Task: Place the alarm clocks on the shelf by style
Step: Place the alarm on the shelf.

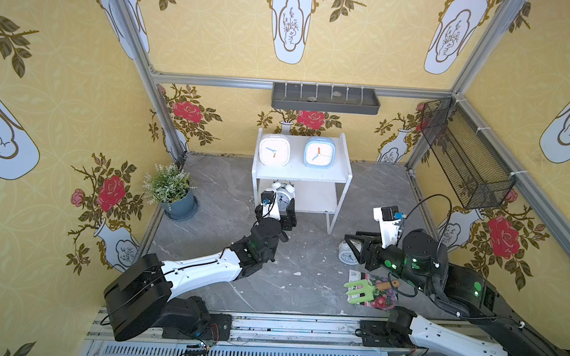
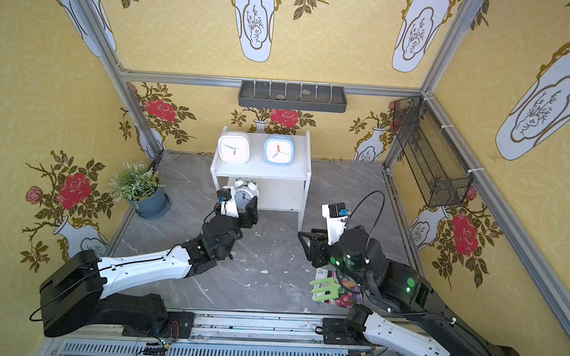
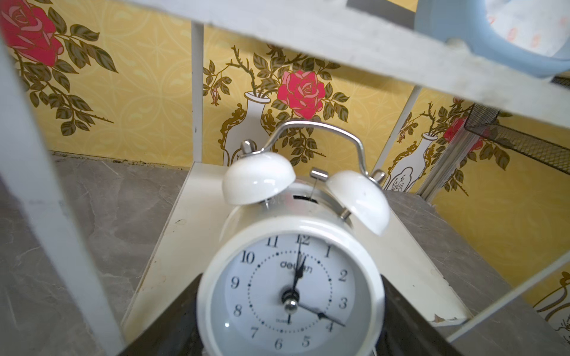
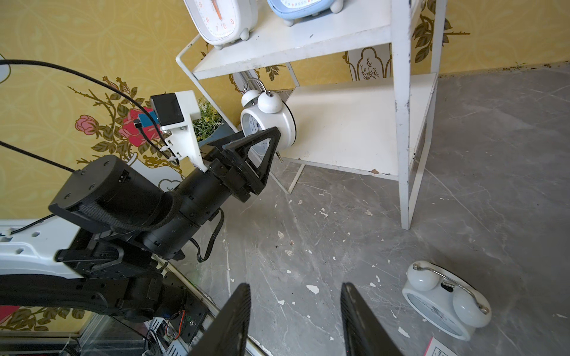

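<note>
The white shelf (image 1: 311, 175) stands at the back wall. Its top board carries a white rounded-square alarm clock (image 1: 274, 150) and a light blue one (image 1: 319, 152). My left gripper (image 1: 280, 204) is shut on a white twin-bell alarm clock (image 3: 290, 277), its black fingers (image 3: 172, 323) on either side of the case. That clock (image 4: 271, 123) is at the front left corner of the lower board (image 4: 348, 129), slightly tilted; whether it rests there I cannot tell. A second twin-bell clock (image 4: 444, 305) stands upright on the floor. My right gripper (image 4: 296, 308) hangs open beside it, holding nothing.
A potted plant (image 1: 172, 192) stands left of the shelf. A green garden fork (image 1: 359, 292) lies on a flowered packet under my right arm. A grey tray (image 1: 325, 98) hangs on the back wall and a black mesh basket (image 1: 464, 156) on the right wall.
</note>
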`<state>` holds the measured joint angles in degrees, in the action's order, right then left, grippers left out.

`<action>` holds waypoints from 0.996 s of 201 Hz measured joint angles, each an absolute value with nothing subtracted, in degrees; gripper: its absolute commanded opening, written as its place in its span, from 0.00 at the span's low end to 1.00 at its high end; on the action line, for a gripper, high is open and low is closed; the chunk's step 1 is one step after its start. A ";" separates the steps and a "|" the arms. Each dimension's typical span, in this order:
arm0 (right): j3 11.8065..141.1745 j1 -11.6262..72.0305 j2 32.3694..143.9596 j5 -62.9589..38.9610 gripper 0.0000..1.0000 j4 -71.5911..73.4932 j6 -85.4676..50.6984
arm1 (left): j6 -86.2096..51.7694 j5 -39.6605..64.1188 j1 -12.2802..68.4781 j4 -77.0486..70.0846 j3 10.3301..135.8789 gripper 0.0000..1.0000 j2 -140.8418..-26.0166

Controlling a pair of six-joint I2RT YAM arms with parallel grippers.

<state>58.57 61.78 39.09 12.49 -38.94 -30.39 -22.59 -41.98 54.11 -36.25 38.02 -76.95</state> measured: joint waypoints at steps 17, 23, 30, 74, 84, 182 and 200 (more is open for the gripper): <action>58.57 61.78 38.87 12.47 0.49 -38.94 -30.37 | -22.55 -41.95 54.02 -36.27 38.54 0.58 -78.19; 58.57 61.78 38.85 12.47 0.49 -38.94 -30.37 | -22.52 -42.00 54.02 -36.51 38.63 0.57 -78.72; 58.54 61.78 38.76 12.43 0.49 -38.94 -30.37 | -22.41 -42.00 54.02 -36.77 38.74 0.57 -79.37; 57.78 61.78 37.34 11.66 0.49 -38.92 -30.39 | -20.95 -43.83 53.95 -40.51 39.66 0.55 -83.18; 57.58 61.78 37.08 11.14 0.49 -38.94 -30.39 | -20.80 -44.29 53.95 -41.36 39.66 0.55 -83.53; 56.53 61.78 36.10 10.33 0.49 -38.65 -30.41 | -16.34 -47.55 53.95 -50.74 39.16 0.55 -87.33; 56.53 61.78 36.38 10.15 0.49 -38.50 -30.41 | -15.44 -47.97 53.95 -51.51 39.07 0.55 -88.38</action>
<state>56.53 61.78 36.38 10.15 -38.50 -30.41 -15.44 -47.97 53.95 -51.51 39.07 -88.38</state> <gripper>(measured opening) 0.491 0.784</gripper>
